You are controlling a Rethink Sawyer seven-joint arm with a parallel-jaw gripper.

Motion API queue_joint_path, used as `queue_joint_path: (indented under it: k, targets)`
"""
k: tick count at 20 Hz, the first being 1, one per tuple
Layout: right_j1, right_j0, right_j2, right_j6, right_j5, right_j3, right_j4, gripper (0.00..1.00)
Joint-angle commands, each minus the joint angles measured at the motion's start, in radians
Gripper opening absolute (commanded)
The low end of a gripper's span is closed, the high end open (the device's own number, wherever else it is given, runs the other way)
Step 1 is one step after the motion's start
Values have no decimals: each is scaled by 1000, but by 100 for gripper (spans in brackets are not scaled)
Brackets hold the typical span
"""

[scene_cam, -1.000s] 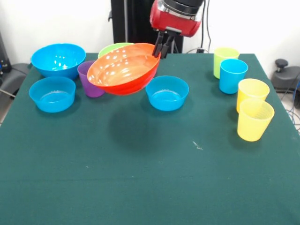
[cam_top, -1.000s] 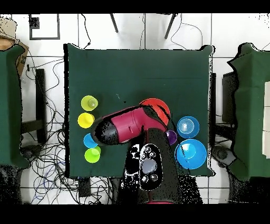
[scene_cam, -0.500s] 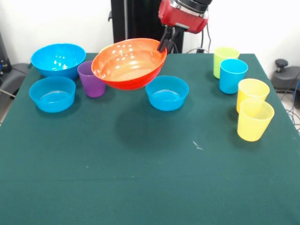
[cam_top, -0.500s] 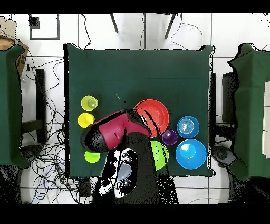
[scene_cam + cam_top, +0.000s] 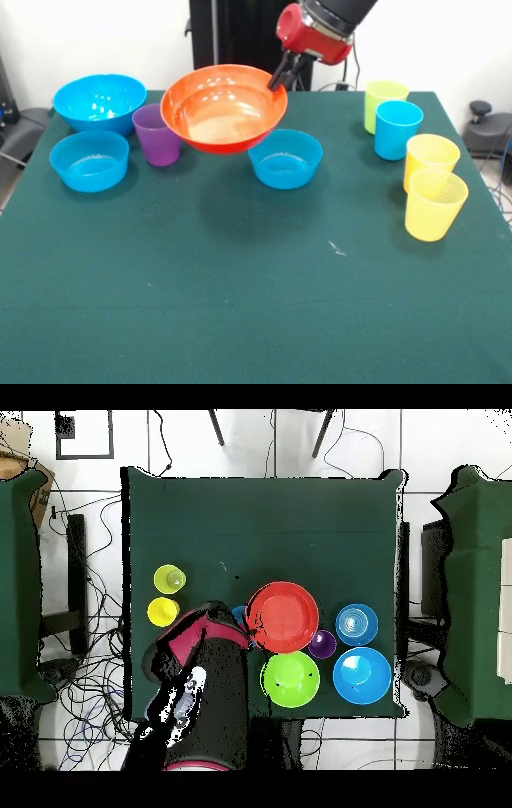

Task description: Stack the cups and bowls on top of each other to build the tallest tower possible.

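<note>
Orange bowl (image 5: pixel 223 108) aloft | fingers (image 5: pixel 282 74) clamped on its rim

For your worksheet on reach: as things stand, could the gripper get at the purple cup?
Probably not right now. The gripper is shut on the rim of the orange bowl, held in the air, and in the front view that bowl overlaps the purple cup. It would have to put the bowl down first.

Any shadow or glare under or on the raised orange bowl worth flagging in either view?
Front view: the orange bowl, held at its rim by the pincer, casts a soft dark shadow on the green table below it, and its glossy inside shows pale glare. Overhead view: the bowl reads flat red, with no shadow discernible.
</note>
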Motion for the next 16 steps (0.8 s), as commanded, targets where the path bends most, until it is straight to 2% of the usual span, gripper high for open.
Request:
queue_joint_path:
  k: [1,11,16]
  targets:
    - [146,47,-61,242,-50,-71,-46,0]
    - [161,80,-107,220,-108,-61,4,0]
    - [94,34,-70,139,-85,-47,64,0]
